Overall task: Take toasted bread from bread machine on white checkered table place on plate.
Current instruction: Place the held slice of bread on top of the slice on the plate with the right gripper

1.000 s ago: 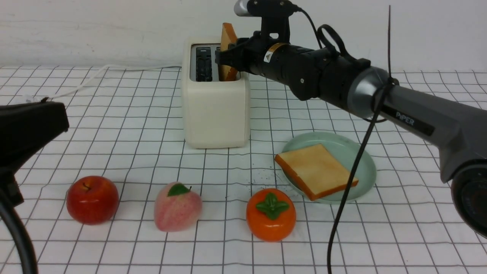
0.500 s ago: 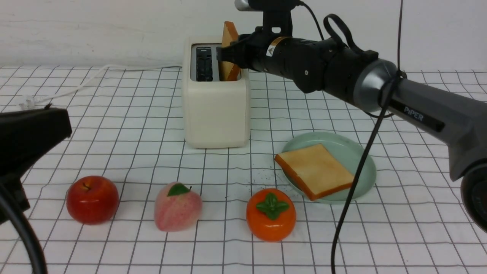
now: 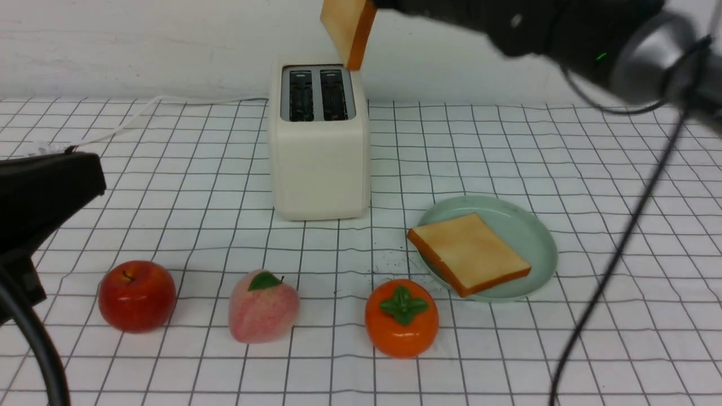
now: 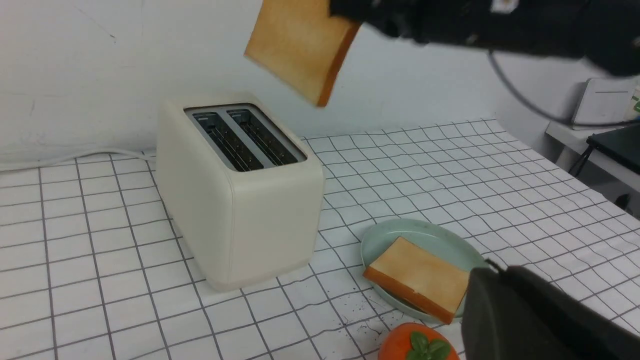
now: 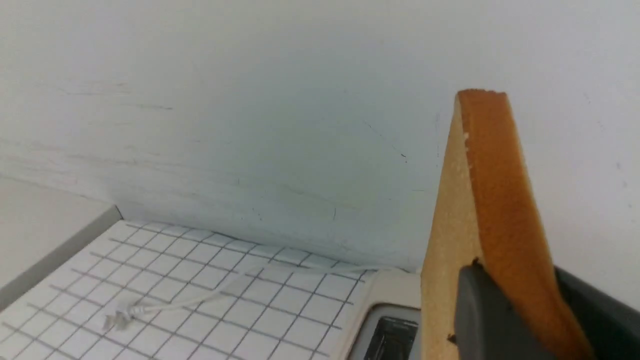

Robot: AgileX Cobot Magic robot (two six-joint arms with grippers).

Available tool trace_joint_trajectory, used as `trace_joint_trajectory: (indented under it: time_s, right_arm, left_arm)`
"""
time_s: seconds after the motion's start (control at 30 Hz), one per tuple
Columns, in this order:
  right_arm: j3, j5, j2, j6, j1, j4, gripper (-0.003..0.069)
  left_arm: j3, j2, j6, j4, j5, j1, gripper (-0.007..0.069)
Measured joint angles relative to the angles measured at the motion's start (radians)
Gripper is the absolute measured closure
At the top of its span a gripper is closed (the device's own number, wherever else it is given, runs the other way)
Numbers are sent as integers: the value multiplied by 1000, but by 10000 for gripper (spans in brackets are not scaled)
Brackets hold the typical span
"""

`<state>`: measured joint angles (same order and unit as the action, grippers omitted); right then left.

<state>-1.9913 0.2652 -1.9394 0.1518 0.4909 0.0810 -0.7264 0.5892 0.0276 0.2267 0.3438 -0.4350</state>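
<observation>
Across the white checkered table (image 3: 507,141), a cream bread machine (image 3: 318,163) is seen near the wall. One slice of toasted bread (image 3: 347,25), pale golden with an orange-brown crust, is clamped by the right gripper (image 5: 525,300) and held tilted above the machine. A second slice (image 3: 468,254) is laid on the mint-green plate (image 3: 530,225). The left gripper (image 4: 492,285) is closed, raised at the left.

One toasted bread slice (image 3: 345,25) hangs tilted in the air at the top centre of the frame, its pale golden face turned left and its orange-brown crust edge right, clear above the bread machine (image 3: 320,163). That cream-white box stands upright in the upper middle on the white checkered table (image 3: 169,186), with two dark slots facing up. The other slice (image 3: 468,254) lies flat on the mint-green plate (image 3: 527,225), right of centre, one corner overhanging the plate's left rim.
</observation>
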Motion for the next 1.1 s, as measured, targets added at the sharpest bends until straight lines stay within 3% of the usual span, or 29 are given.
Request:
trace_joint_trajectory:
  time_s: [0.2, 0.33, 0.47, 0.6, 0.67, 0.7, 0.73, 0.77, 0.8, 0.83, 0.9, 1.1]
  right_arm:
    - [35, 422, 224, -230, -9, -28, 547]
    - [166, 550, 358, -285, -58, -25, 547]
    - [357, 581, 502, -288, -170, 1, 547]
    - [568, 601, 611, -310, -347, 180, 547]
    - [633, 636, 592, -434, -435, 405, 548]
    - [633, 636, 588, -446, -440, 424, 548]
    - [643, 665, 544, -541, -473, 576, 550]
    - [647, 678, 510, -612, -487, 672, 550]
    - [647, 680, 503, -625, -487, 672, 550]
    - [652, 684, 444, -727, -497, 809, 550]
    - [652, 682, 381, -806, -500, 926, 550]
    - [652, 644, 161, -913, -500, 1119, 550]
  left_arm:
    - [0, 0, 27, 0, 44, 0, 638]
    - [0, 0, 49, 0, 101, 0, 638]
    - [0, 0, 59, 0, 131, 0, 638]
    - [0, 0, 119, 24, 135, 0, 638]
    - [0, 12, 200, 92, 134, 0, 638]
    - [0, 14, 214, 105, 134, 0, 638]
    - [0, 30, 272, 164, 134, 0, 638]
    - [0, 40, 301, 195, 135, 0, 638]
    - [0, 45, 316, 203, 135, 0, 638]
    - [0, 66, 362, 270, 140, 0, 638]
    - [0, 86, 413, 320, 142, 0, 638]
    - [0, 111, 504, 401, 141, -1, 638]
